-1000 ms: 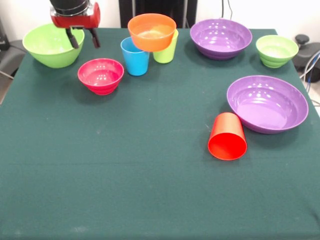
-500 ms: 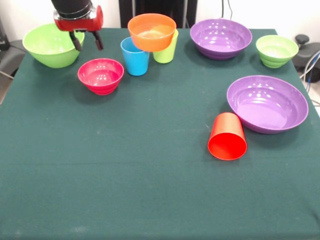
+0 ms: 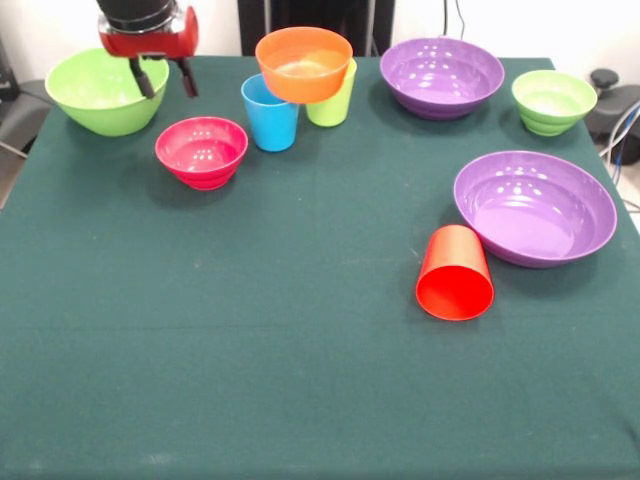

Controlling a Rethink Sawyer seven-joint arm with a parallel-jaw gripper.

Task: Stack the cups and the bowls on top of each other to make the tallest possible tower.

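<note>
Claw [image 3: 160,78] hangs in the air at the far left of the table, fingers spread, nothing between them. It sits in front of the right rim of the large lime bowl [image 3: 100,90], above and behind the pink bowl [image 3: 202,151].

Right of the pink bowl: blue cup [image 3: 270,113], upright. Orange bowl [image 3: 304,64] is raised off the cloth, resting over the blue cup and the lime cup [image 3: 335,100] just behind it.

Further right along the far edge: purple bowl [image 3: 442,76], then small green bowl [image 3: 553,101].

Mid-right: second purple bowl [image 3: 535,206], wide and shallow. Red cup [image 3: 455,273] lies on its side just beside it, mouth toward the camera.

Surface: dark green cloth [image 3: 250,350] covering the table, bare across the near half. Room behind: pale wall, dark upright panel [image 3: 320,15] at centre, cables at right edge.
</note>
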